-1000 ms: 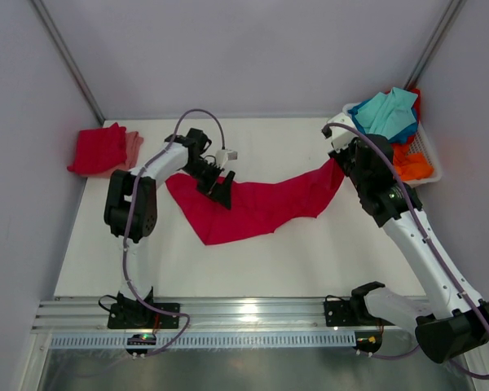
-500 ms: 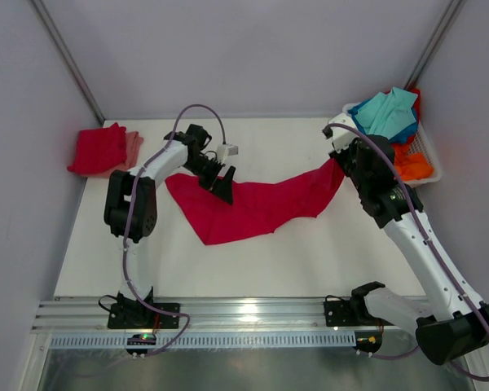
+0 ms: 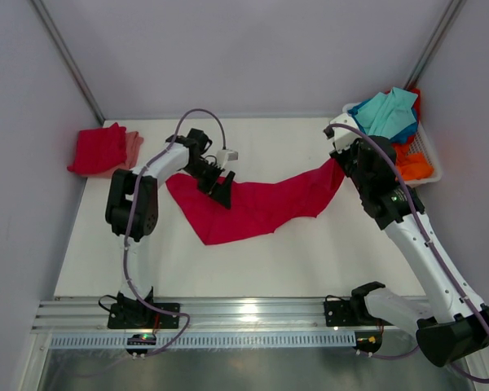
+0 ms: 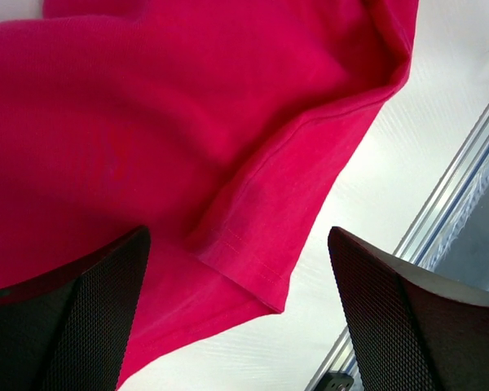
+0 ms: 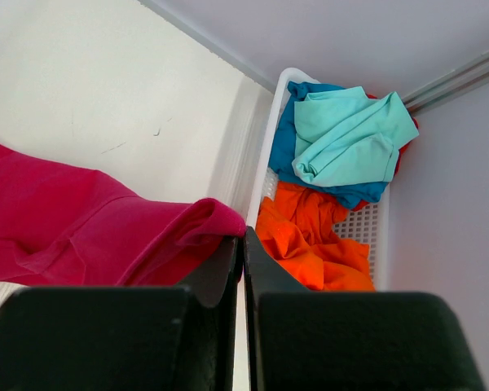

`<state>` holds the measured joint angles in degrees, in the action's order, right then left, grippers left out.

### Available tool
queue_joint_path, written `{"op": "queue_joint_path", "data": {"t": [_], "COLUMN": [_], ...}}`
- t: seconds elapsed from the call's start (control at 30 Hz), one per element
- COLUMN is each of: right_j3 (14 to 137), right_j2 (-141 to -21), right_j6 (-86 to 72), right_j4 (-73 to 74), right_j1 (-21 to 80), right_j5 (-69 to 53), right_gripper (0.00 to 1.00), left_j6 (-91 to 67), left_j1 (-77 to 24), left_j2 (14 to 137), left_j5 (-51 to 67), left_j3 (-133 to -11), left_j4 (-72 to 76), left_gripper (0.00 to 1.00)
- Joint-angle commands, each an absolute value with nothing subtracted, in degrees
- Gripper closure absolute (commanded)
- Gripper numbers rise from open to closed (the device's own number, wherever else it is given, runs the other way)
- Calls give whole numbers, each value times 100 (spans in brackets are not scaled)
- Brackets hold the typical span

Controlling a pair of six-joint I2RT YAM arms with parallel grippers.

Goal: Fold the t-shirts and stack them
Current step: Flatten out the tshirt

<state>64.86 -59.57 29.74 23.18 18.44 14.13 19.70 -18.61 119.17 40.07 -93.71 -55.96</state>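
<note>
A crimson t-shirt [image 3: 261, 208] lies stretched across the middle of the table. Its right end rises to my right gripper [image 3: 340, 160], which is shut on a bunched fold of it [image 5: 204, 224]; the jaws [image 5: 243, 240] are pressed together. My left gripper [image 3: 220, 189] hovers open over the shirt's left part. In the left wrist view its fingers [image 4: 81, 309] straddle a hemmed corner of the cloth [image 4: 253, 269], holding nothing. Folded crimson and salmon pink t-shirts [image 3: 98, 149] sit at the far left. Teal [image 3: 387, 110], blue [image 5: 297, 122] and orange [image 3: 413, 165] t-shirts are piled in the basket.
The white plastic basket [image 3: 430, 151] stands at the back right corner, right beside my right gripper. Grey walls close in on the table on three sides. A metal rail [image 3: 244, 314] runs along the near edge by the arm bases.
</note>
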Motion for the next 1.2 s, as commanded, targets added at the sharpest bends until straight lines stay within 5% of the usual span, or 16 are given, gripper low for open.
{"op": "queue_joint_path", "data": {"t": [0.0,0.27,0.37,0.5,0.9,1.17], "right_j3": [6478,6460,6451,6469,6469,6548], "right_j2": [-5809,-5827,-5854,-5880,-5941,-5985], "right_j6": [2856,2848,2848,2839,2777,2699], "right_j4": [2039,2004,1986,1960,1890,1732], "right_j1": [1846,1846,1837,1846,1854,1846], "right_j5": [1362,1354,1362,1353,1433,1670], "right_gripper": [97,97,97,97,97,97], "left_j6": [2065,2065,2144,2268,2285,1662], "left_j1": [-1819,-1819,-1819,-1819,-1784,-1591], "left_j2": [12006,12085,12155,12243,11875,10831], "left_j5": [4052,4262,4376,4447,3965,2375], "left_j3": [-9325,-9281,-9351,-9518,-9931,-10274], "left_j4": [-5440,-5458,-5589,-5915,-6144,-5372], "left_gripper": [9,15,37,100,100,100]}}
